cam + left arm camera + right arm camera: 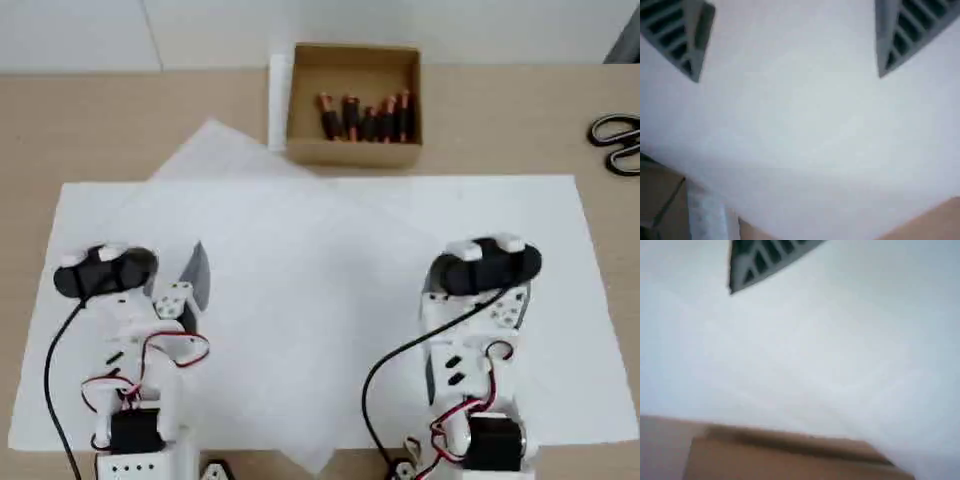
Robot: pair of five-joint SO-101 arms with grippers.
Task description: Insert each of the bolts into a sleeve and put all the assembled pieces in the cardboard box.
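The cardboard box stands at the back middle of the table, and several orange-and-dark bolt and sleeve pieces lie in a row inside it. My left gripper hangs open over bare white paper at the front left, with nothing between its fingers. One grey finger of it sticks out beside the left arm. My right gripper hovers low over the paper at the front right, holding nothing that I can see. The box also lies ahead of it, and a box corner is ahead of the left gripper.
White paper sheets cover most of the wooden table. Black scissors lie at the far right edge. Both arms sit folded near the front edge, the right arm level with the left.
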